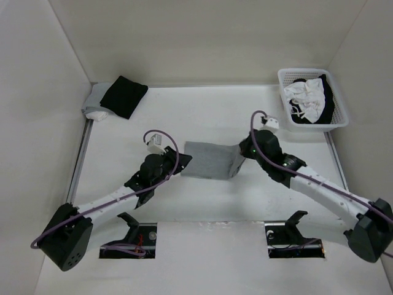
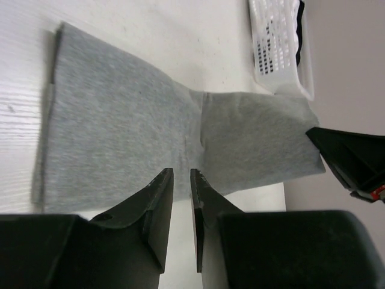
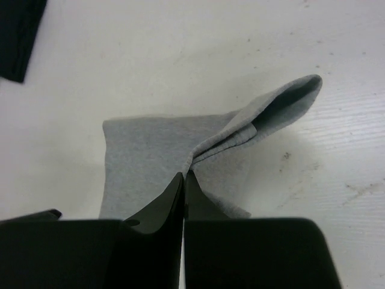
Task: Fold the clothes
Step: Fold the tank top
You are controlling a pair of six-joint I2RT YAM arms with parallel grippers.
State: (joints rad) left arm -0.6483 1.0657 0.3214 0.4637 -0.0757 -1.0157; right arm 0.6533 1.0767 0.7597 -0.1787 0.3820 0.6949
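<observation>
The clothes, a light grey top folded into a narrow strip, lie at the table's middle. My right gripper is shut on the strip's right end and holds it raised off the table. In the right wrist view the gripper's tips pinch a bunched fold of the grey fabric, and a loop of it stands up to the right. My left gripper sits at the strip's left end. Its jaws stand a narrow gap apart over the cloth's near edge, with nothing between them.
A white basket at the back right holds white and black garments. It also shows in the left wrist view as a white basket. A black cloth square lies on a folded pale pile at the back left.
</observation>
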